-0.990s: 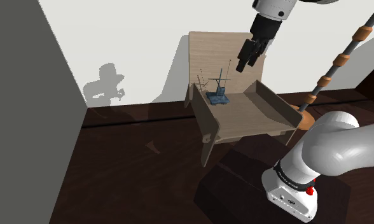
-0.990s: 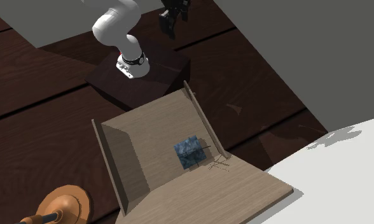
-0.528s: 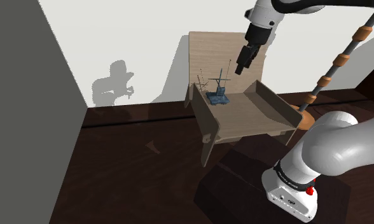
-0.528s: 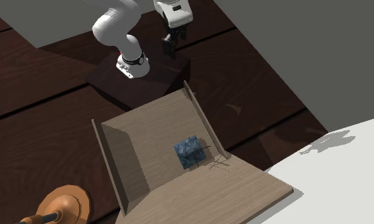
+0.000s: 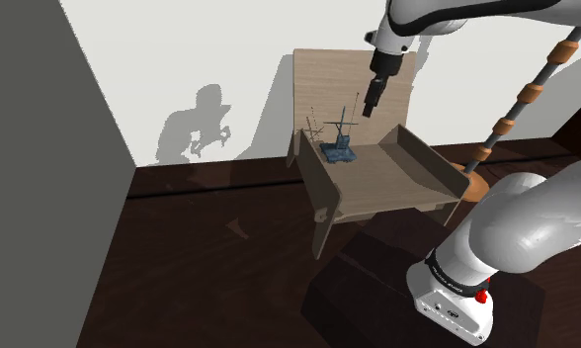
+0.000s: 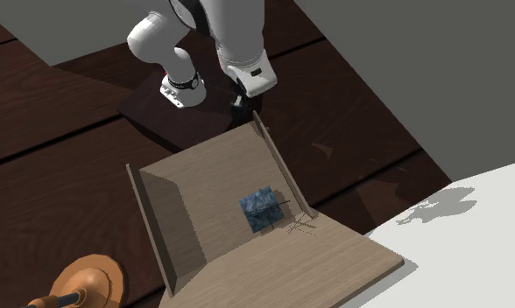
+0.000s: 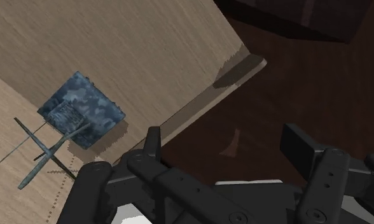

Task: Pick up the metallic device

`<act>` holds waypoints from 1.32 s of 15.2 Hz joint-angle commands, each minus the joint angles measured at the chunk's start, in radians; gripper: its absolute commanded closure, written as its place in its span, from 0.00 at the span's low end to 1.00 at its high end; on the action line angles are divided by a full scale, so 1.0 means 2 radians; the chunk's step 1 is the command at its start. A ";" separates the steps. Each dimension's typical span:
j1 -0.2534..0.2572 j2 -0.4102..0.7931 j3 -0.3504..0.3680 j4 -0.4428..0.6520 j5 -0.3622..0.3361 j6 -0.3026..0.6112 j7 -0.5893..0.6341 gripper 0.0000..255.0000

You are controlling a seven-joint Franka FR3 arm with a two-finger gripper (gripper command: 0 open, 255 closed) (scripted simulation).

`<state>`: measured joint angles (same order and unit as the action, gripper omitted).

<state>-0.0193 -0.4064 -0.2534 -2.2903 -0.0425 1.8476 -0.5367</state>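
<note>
The white arm (image 5: 521,232) runs from the lower right of the shoulder view out past the right edge, and comes back into view at the top right. A wooden armchair (image 5: 392,183) stands in the middle of the frame. At the right, a pole with orange rings (image 5: 532,92) is cut off at the top. The blue-grey mottled device (image 5: 338,151) sits at the rear of the seat, just beside the left side panel. Its thin rods point upward along the backrest and are hard to separate from their shadows. The black gripper (image 5: 369,109) hangs above the device, apart from it. In the wrist view its fingers (image 7: 154,141) stand spread, grasping nothing.
</note>
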 commanded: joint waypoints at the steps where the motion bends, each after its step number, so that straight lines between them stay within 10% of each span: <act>1: 0.001 0.039 -0.016 0.018 -0.003 0.014 -0.038 0.00; 20: -0.049 0.442 -0.050 0.329 0.053 0.043 -0.334 0.00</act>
<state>-0.0999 0.4232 -0.3577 -1.6880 0.0569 1.9407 -1.1715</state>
